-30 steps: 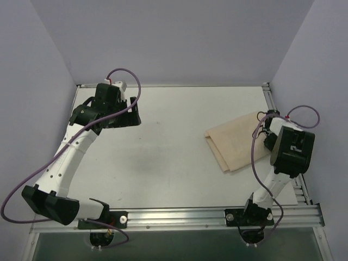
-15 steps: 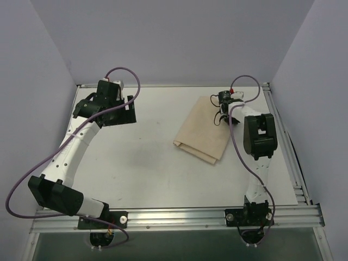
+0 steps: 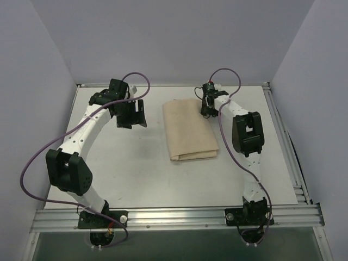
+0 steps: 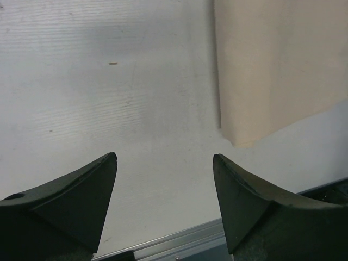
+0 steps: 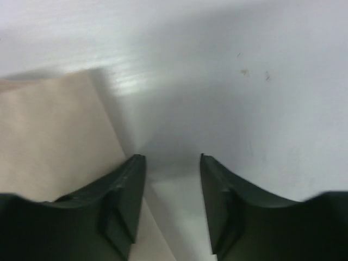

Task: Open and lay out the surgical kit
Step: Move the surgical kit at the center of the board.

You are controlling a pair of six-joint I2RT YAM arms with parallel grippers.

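Observation:
The surgical kit is a folded beige cloth wrap (image 3: 189, 129) lying flat at the middle of the white table; what it holds is hidden. My right gripper (image 3: 206, 109) hangs at its far right corner. In the right wrist view the right gripper (image 5: 171, 157) is open with bare table and the cloth's edge in the gap. The cloth (image 5: 49, 136) runs under the left finger (image 5: 122, 190). My left gripper (image 3: 135, 115) is just left of the wrap. In the left wrist view the left gripper (image 4: 164, 157) is wide open and empty, apart from the cloth (image 4: 272, 65) at upper right.
An aluminium rail (image 3: 179, 215) borders the table's near side by the arm bases, and the same rail (image 4: 179, 239) shows at the bottom of the left wrist view. Pale walls close in the back and both sides. Purple cables (image 3: 228, 73) loop off both wrists.
My right gripper pulled the folded wrap from the right side to the table's middle, then opened and let it go. My left arm swung right, nearer the wrap.

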